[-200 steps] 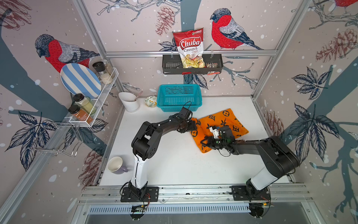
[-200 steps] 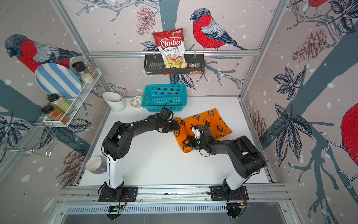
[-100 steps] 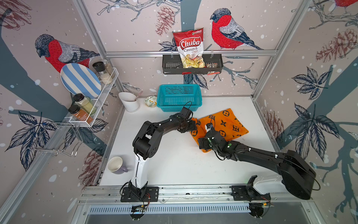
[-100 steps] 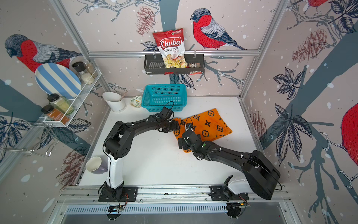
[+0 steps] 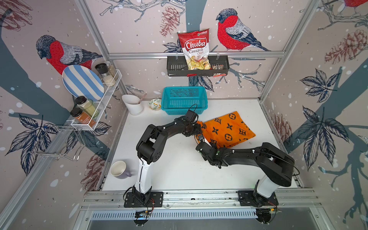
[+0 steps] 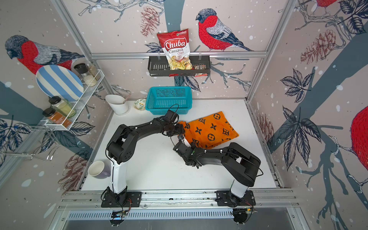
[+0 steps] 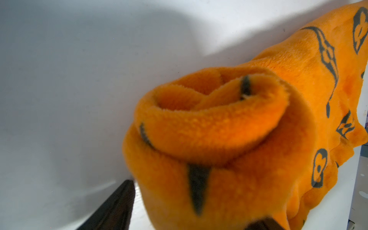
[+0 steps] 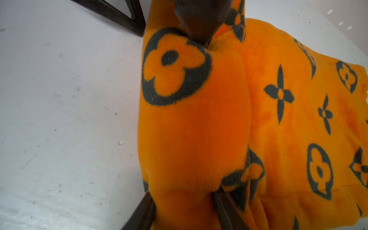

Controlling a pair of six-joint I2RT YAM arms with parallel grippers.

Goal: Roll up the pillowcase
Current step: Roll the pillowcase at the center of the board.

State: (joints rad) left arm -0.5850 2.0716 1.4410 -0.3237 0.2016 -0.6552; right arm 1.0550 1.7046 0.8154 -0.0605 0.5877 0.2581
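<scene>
Standing by the rig: the pillowcase [image 5: 227,129] lies on the bench [image 5: 179,169], just in front of the basket [image 5: 184,99] and over toward the right arm's side. Most of it is flat. Only the edge nearest the arms is curled into a fat roll [image 8: 191,129], so I'd call this early in the job.

The right tool [image 5: 200,138] is at the near end of the roll, and in its wrist view the fingers [image 8: 139,215] look pressed in on the plush, pinching that end. The left tool [image 5: 196,128] is at the far end with its fingers spread wide, one on each side of the roll. I honestly can't tell if it's squeezing or just straddling.

How I'd do this step: get a firm hold on both ends first, then turn both wrists together and walk the roll over the flat part. From the left wrist view the spiral [image 7: 209,111] looks pretty loose in the middle, so pull it snug as you go. Stay low on the bench. If you lift, the flat part drags along. And keep the ends level, because if one runs ahead you'll end up with a cone.
</scene>
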